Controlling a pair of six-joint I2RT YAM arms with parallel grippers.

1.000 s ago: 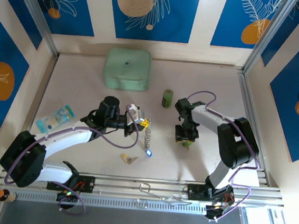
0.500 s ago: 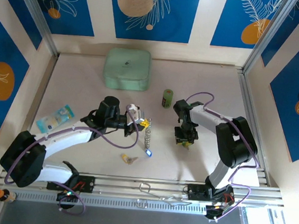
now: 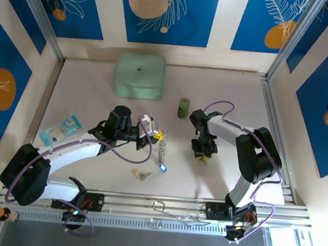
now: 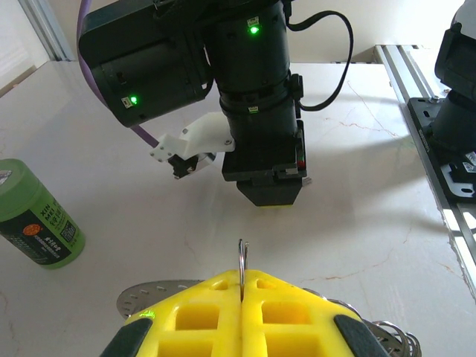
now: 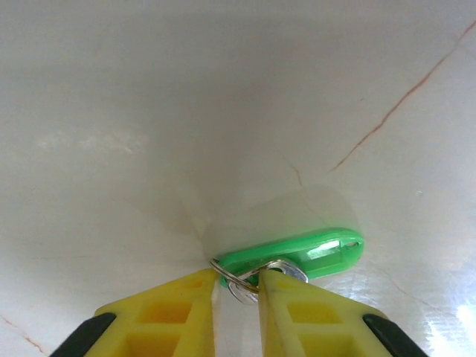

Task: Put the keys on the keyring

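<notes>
Top external: left gripper (image 3: pixel 158 136) sits near-left of the green canister (image 3: pixel 183 108), clenched on the keyring (image 3: pixel 161 152). The hoop is seen edge-on and runs from the yellow pads toward the arm bases. The blue key (image 3: pixel 163 168) is at the hoop's near end, touching it, but I can't tell if it's threaded.

Left wrist agrees: the pads are pressed flat together with the thin wire of the ring poking up out of the seam. The rest of the hoop curves away below on both sides. The canister stands upright at the left of that view, well apart from the ring.

On the near side of the canister, slightly right, the right gripper (image 3: pixel 200 154) points straight down at the table. Right wrist: its yellow fingers (image 5: pixel 182 294) stand close either side of the small split ring on the green key (image 5: pixel 312 249). That key lies flat on the table, its tag running off to the right past the fingertips. There's a narrow gap between the fingers with the split ring in it — can't tell if it's pinched or just bracketed.

The yellow key (image 3: pixel 142 174) lies loose on the table, further near-left of the canister than the blue one — apart from the hoop. The mint-green box (image 3: pixel 139 75) is far-left of the canister.
</notes>
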